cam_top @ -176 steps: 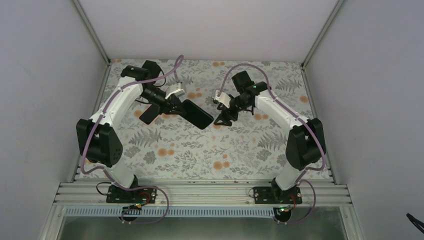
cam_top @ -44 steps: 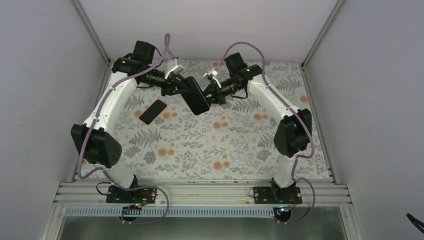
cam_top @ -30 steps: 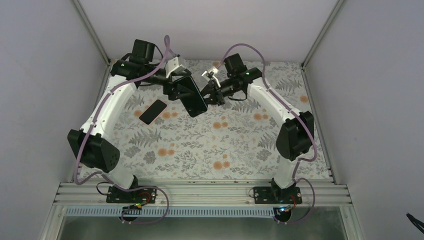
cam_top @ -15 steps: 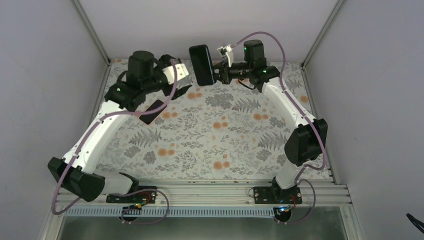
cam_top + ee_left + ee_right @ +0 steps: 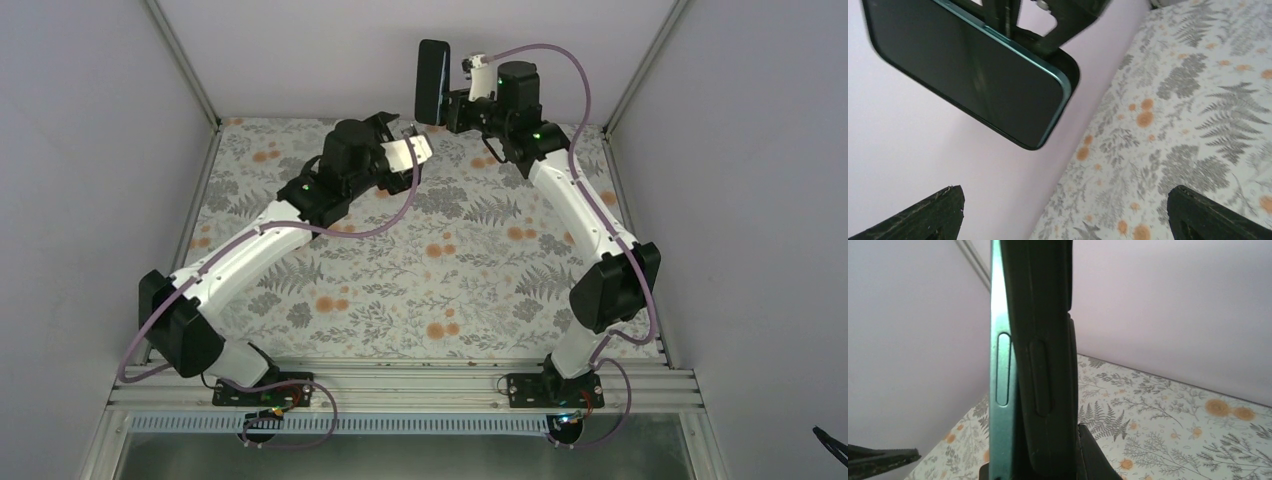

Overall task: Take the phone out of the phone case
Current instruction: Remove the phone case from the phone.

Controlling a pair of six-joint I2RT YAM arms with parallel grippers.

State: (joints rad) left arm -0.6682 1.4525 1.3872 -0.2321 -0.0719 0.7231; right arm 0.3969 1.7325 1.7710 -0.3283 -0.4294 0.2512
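My right gripper (image 5: 456, 100) is shut on the phone (image 5: 432, 80), which stands upright, high against the back wall. In the right wrist view the phone's teal side (image 5: 1000, 365) shows beside the black phone case (image 5: 1044, 340), both clamped between the right gripper (image 5: 1033, 462) jaws. The left gripper (image 5: 398, 126) hangs open just below and left of the phone, apart from it. From the left wrist, the dark screen (image 5: 963, 70) with its teal rim fills the top left, the case corner (image 5: 1072, 75) behind it. The left gripper (image 5: 1068, 215) is wide open around nothing.
The floral table cloth (image 5: 440, 270) lies below both arms. The back wall (image 5: 300, 50) is close behind the raised phone. Metal corner posts (image 5: 180, 60) stand at both back corners. My left arm (image 5: 260, 240) stretches diagonally over the left half of the table.
The right gripper has carried the phone up and back toward the wall. The left gripper, earlier at the phone, has opened and swung right to just beneath it.
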